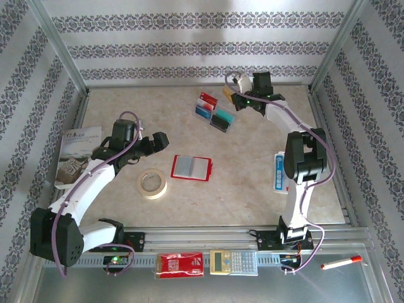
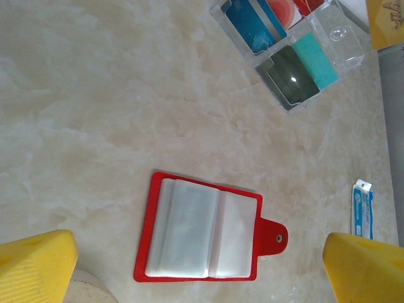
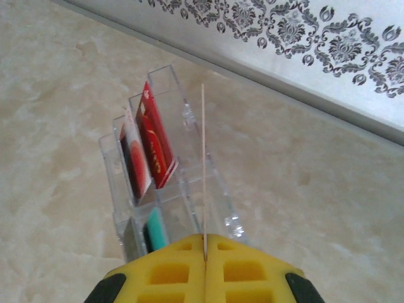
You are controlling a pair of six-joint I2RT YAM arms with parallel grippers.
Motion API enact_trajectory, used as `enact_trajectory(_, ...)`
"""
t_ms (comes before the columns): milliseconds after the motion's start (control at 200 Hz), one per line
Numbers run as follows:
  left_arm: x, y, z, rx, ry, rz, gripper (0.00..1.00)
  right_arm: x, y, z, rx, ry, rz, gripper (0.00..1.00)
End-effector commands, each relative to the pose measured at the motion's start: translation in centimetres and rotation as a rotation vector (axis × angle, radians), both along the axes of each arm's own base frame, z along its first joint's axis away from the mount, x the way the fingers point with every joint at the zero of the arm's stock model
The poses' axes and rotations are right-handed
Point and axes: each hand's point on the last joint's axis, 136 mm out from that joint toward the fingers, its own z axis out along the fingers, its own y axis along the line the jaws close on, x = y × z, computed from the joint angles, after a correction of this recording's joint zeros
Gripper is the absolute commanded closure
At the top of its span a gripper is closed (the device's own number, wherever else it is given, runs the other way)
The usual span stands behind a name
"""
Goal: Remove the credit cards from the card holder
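The card holder (image 1: 191, 167) (image 2: 205, 230) lies open on the table, a red folding wallet whose greyish clear pockets look empty. My left gripper (image 1: 161, 140) (image 2: 199, 247) hovers open just left of it, its yellow fingers (image 2: 35, 265) wide apart on either side of the holder. A clear organizer (image 1: 214, 112) (image 3: 189, 189) at the back holds credit cards: a blue one (image 2: 255, 22), a red one, a red-with-white one (image 2: 287, 9) (image 3: 134, 158), a teal one and a black one (image 2: 300, 66) (image 3: 154, 230). My right gripper (image 1: 235, 96) (image 3: 205, 243) is shut on a yellow-orange card (image 1: 228, 93) (image 3: 203, 164), held edge-on above the organizer's empty slot.
A tape roll (image 1: 153, 184) sits just left of the holder. A booklet (image 1: 77, 154) lies at the far left, a blue-and-white pack (image 1: 278, 172) (image 2: 362, 208) at the right. A red packet (image 1: 180, 265), a calculator (image 1: 233, 262) and a marker (image 1: 341, 262) rest on the near ledge.
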Motion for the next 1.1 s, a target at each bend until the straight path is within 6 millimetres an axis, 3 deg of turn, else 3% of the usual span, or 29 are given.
enact_trajectory(0, 0.3, 0.0, 0.1, -0.010, 0.029, -0.004, 0.00, -0.1, 0.5, 0.9, 0.033, -0.005, 0.114, 1.00)
enact_trajectory(250, 0.9, 0.3, -1.4, 0.015, 0.079, 0.003, 0.00, -0.3, 0.4, -1.4, -0.041, 0.045, 0.181, 1.00)
enact_trajectory(794, 0.8, 0.2, -2.4, 0.013, 0.107, -0.013, 0.00, 0.7, 0.3, -4.7, -0.102, 0.101, 0.177, 1.00)
enact_trajectory(904, 0.8, 0.2, -2.4, 0.016, 0.109, -0.015, 0.00, 0.5, 0.6, -4.1, -0.089, 0.093, 0.191, 1.00)
enact_trajectory(1094, 0.8, 0.2, -2.2, 0.017, 0.106, -0.017, 0.00, 0.6, 0.8, -1.2, -0.091, 0.028, 0.198, 1.00)
